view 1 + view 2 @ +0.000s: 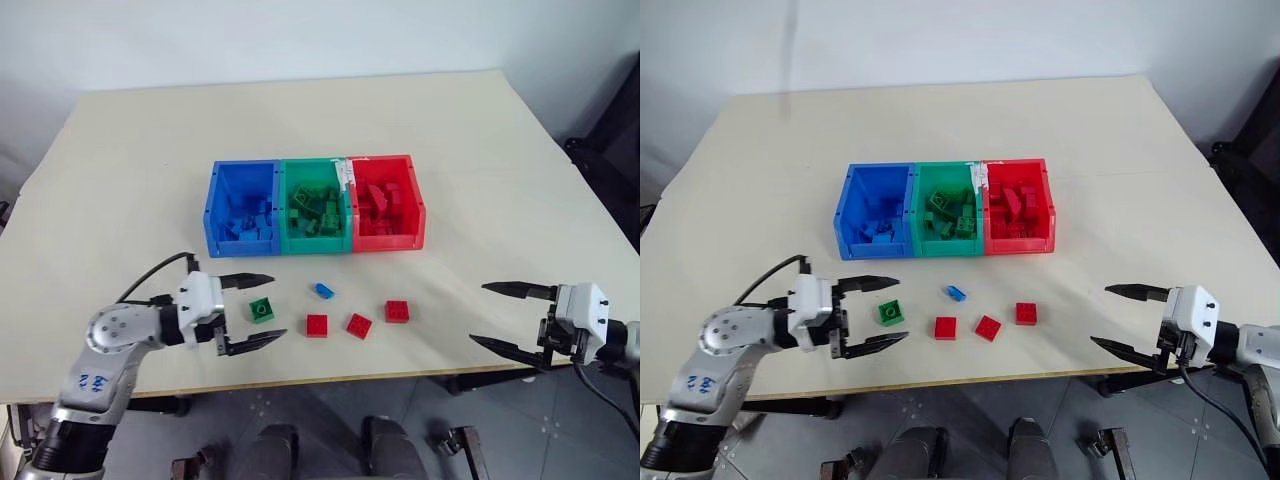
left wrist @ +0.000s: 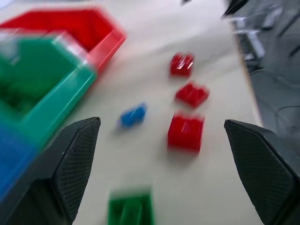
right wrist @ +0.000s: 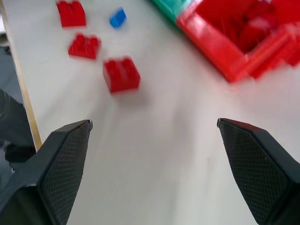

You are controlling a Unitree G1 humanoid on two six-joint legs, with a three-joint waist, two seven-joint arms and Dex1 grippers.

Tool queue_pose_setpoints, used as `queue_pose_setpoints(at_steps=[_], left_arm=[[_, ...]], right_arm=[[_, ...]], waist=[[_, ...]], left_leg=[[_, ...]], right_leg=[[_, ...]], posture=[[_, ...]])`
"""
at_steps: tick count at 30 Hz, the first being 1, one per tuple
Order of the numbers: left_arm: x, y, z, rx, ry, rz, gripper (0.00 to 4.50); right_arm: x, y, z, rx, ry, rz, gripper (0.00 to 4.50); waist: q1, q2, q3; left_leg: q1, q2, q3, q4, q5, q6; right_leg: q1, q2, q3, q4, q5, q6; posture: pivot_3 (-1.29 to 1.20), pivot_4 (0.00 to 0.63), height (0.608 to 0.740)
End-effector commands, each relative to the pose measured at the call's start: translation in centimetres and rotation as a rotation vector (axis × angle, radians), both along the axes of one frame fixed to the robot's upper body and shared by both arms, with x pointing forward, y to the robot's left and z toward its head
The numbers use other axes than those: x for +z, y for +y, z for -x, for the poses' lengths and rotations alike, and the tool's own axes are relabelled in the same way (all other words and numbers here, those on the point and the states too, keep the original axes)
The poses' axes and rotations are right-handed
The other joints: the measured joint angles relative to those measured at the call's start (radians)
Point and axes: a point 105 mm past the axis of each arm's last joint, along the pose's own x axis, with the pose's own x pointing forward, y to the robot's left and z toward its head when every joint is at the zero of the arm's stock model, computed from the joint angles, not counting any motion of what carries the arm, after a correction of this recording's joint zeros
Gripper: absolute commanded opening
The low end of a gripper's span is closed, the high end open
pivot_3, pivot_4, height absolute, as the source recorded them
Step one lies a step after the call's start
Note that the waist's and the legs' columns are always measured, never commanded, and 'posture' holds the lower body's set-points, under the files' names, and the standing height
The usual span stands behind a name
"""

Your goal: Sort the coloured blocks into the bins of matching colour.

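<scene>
Pale and broad, the worktop (image 1: 150, 150) carries the bins (image 1: 316, 204) near its middle: three joined boxes in a row, blue (image 1: 240, 205), green (image 1: 315, 205) and red (image 1: 386, 202), each already holding a heap of blocks of its own colour. That part of the sorting looks done.

Five blocks lie loose on the worktop between the bins and the near edge. A green block (image 1: 261, 309) sits furthest toward the robot's left, a small blue block (image 1: 323, 291) lies nearest the bins, and three red blocks stand in a loose line: one (image 1: 317, 325) beside the green, one (image 1: 359, 326) tilted in the middle, one (image 1: 397, 311) toward the right. None touches another or a bin.

Neither arm has hold of anything. The left pincer (image 1: 251, 311) is spread wide, its fingers flanking the green block without touching it. The right pincer (image 1: 508, 318) is equally wide and empty, well apart from the blocks near the worktop's front edge.

By my reading, all five loose blocks remain to be sorted. The rightmost red block looks the likeliest first pick, given how the right pincer faces it.
</scene>
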Motion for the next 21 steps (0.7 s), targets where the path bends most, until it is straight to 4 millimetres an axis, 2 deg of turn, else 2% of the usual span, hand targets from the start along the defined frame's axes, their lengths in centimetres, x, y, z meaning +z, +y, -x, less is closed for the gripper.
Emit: queue_pose_setpoints(at_steps=[1,5,8,12,15,18,21], left_arm=[[0.3,0.1,0.4,-0.025,-0.026,-0.018,4.50],[0.0,1.7,0.6,0.010,-0.018,-0.026,4.50],[-0.4,4.0,1.1,0.069,0.002,-0.054,4.50],[-0.6,5.3,1.4,0.115,0.001,-0.076,4.50],[-0.6,5.5,1.6,0.140,-0.007,-0.074,4.50],[-0.5,5.4,1.9,0.148,-0.009,-0.065,4.50],[-0.5,5.4,2.2,0.148,-0.008,-0.067,4.50]], right_arm=[[0.3,2.3,-0.8,0.079,0.030,0.040,4.46],[-1.4,4.5,-2.1,0.078,0.174,0.157,4.46],[-1.9,7.3,-3.4,0.127,0.210,0.207,4.46],[-2.5,8.9,-4.5,0.131,0.242,0.227,4.46],[-3.3,9.6,-4.8,0.144,0.238,0.251,4.46],[-3.8,9.6,-4.8,0.143,0.233,0.280,3.83],[-3.9,9.0,-4.7,0.161,0.218,0.338,2.89]], waist=[[-0.006,0.000,0.000],[-0.008,0.000,0.000],[-0.003,0.000,0.000],[0.010,0.000,0.000],[0.017,0.000,0.000],[0.016,-0.001,0.000],[0.010,-0.001,0.000]], left_leg=[[0.001,0.001,0.001,0.000,0.000,0.000],[0.001,0.002,0.000,0.000,0.000,-0.001],[0.001,0.003,0.000,0.001,-0.001,-0.001],[0.001,0.003,-0.001,0.001,-0.001,-0.001],[0.000,0.002,-0.002,0.001,-0.001,0.001],[0.000,0.002,-0.001,0.001,-0.002,0.001],[0.000,0.002,-0.001,0.001,-0.002,0.001]], right_leg=[[0.000,0.001,0.001,0.000,0.000,0.000],[0.000,0.001,0.001,0.001,0.000,-0.001],[0.000,0.000,0.001,0.001,0.000,-0.001],[0.000,-0.002,0.000,0.000,0.000,-0.001],[0.000,-0.003,0.000,-0.001,0.000,-0.001],[0.000,-0.003,-0.001,-0.001,0.000,-0.001],[0.001,-0.002,-0.001,-0.001,0.000,-0.001]], posture=[[0.00,0.150,0.740],[0.00,0.150,0.740],[0.00,0.150,0.740],[0.00,0.150,0.740],[0.00,0.150,0.740],[0.00,0.150,0.740],[0.00,0.150,0.740]])
